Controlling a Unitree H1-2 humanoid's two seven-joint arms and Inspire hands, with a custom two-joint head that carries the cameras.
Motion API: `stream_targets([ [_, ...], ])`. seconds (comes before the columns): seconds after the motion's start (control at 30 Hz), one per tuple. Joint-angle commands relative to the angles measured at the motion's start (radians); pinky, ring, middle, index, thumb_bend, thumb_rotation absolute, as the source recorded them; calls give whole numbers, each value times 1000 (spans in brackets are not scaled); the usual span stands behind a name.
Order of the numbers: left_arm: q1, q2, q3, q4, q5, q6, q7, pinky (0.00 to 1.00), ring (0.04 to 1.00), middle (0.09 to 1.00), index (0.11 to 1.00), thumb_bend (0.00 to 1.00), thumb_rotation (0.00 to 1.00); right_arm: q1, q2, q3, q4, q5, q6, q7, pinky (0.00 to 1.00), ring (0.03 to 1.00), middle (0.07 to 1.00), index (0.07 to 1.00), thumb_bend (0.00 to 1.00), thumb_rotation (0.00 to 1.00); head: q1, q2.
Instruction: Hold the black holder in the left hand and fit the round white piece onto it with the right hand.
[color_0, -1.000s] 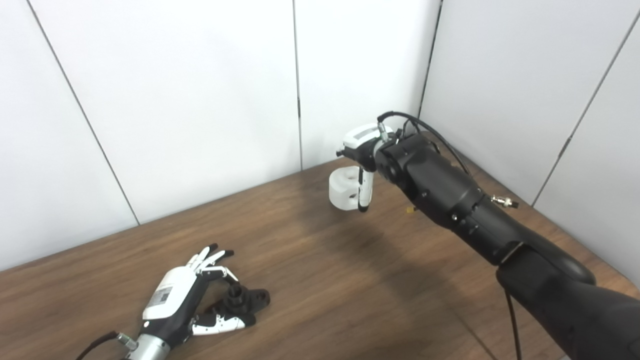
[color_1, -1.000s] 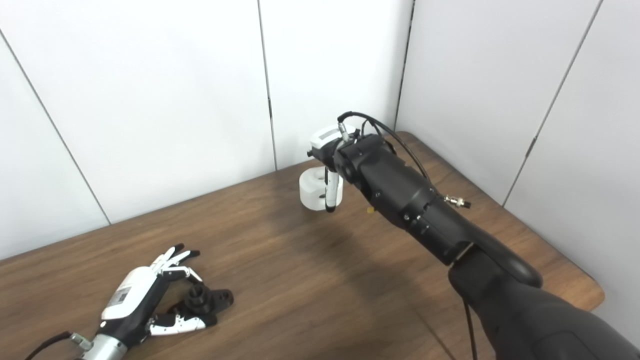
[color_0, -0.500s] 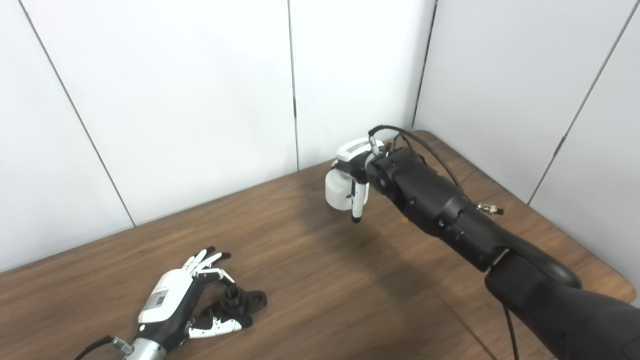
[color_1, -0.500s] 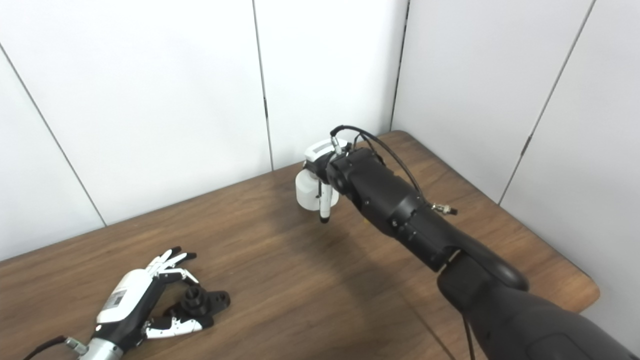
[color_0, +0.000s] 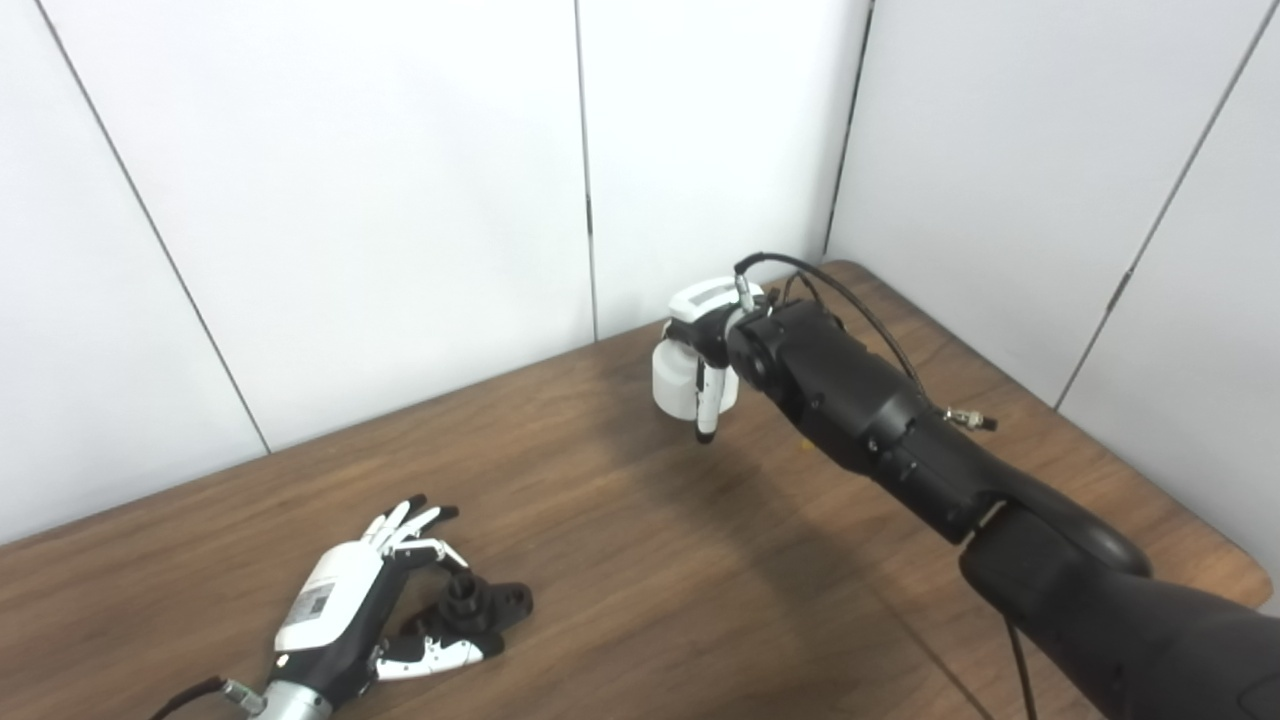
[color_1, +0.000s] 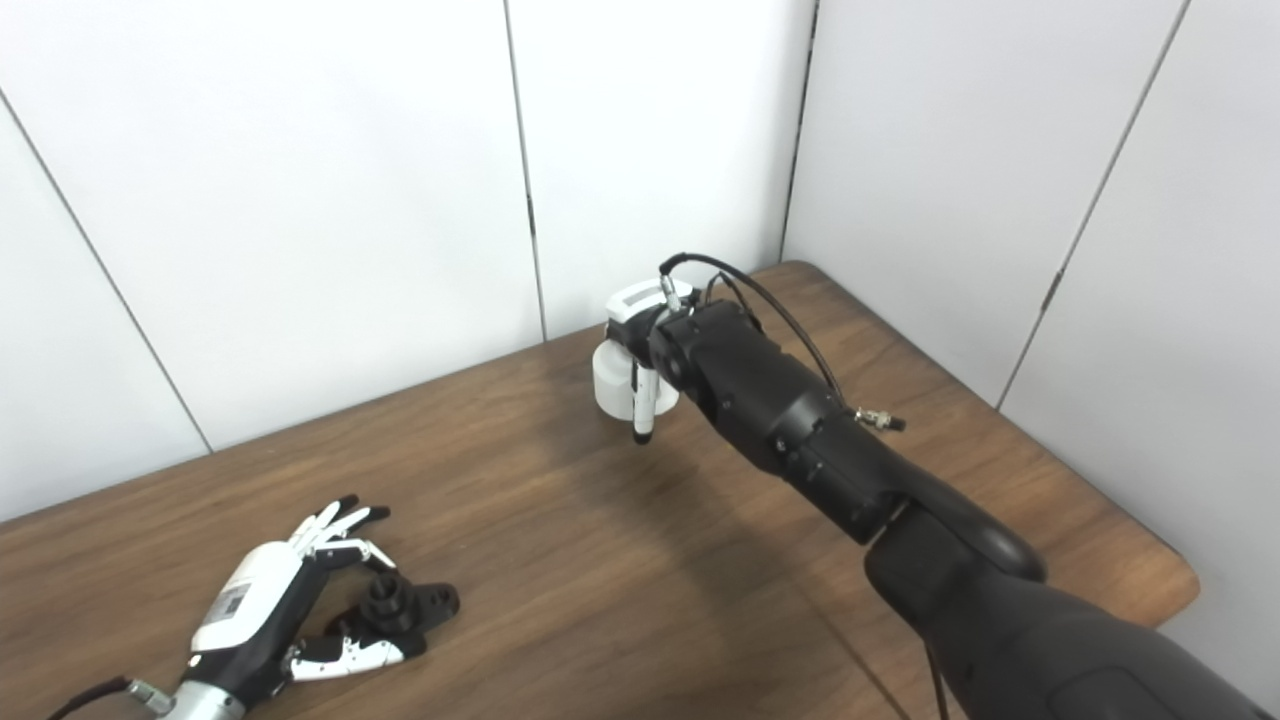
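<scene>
The black holder (color_0: 482, 602) lies on the wooden table (color_0: 620, 560) at the near left, a short round post standing up from it. My left hand (color_0: 335, 600) rests around it, fingers spread over the post and thumb along its near side, not closed on it. At the far side, my right hand (color_0: 712, 345) is over the round white piece (color_0: 675, 378), which stands on the table. One finger hangs down across the piece's front. The arm hides the rest of the right hand.
White wall panels close off the table's back and right sides, meeting in a corner behind the right hand. The table's right edge (color_1: 1185, 585) shows past the right arm. Bare wood lies between the two hands.
The whole view has shifted a little, so the camera moved. The right hand has come down over the white piece, which stays where it stood. The left hand has stayed around the holder.
</scene>
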Motion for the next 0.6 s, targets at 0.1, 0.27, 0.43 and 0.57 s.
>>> stream_targets([
  [0.1,73,41,-26,50,45,45,-91,997,988,897,483,524,59,-26,-30,-8,-27,-2,-16,-81,791,872,895,748,853,268,-1,0],
  [0.27,69,42,-30,58,58,38,-84,986,982,897,483,524,60,-14,-36,-24,-28,4,-38,-186,701,809,833,699,820,205,-1,1],
  [0.43,69,42,-28,57,49,41,-93,991,985,900,483,524,59,16,-20,-82,-31,63,-76,-357,395,472,534,554,563,11,-1,1],
  [0.57,65,41,-27,62,48,38,-94,999,987,903,483,524,59,21,-16,-100,-31,96,-92,-405,345,414,506,490,521,0,-3,5],
])
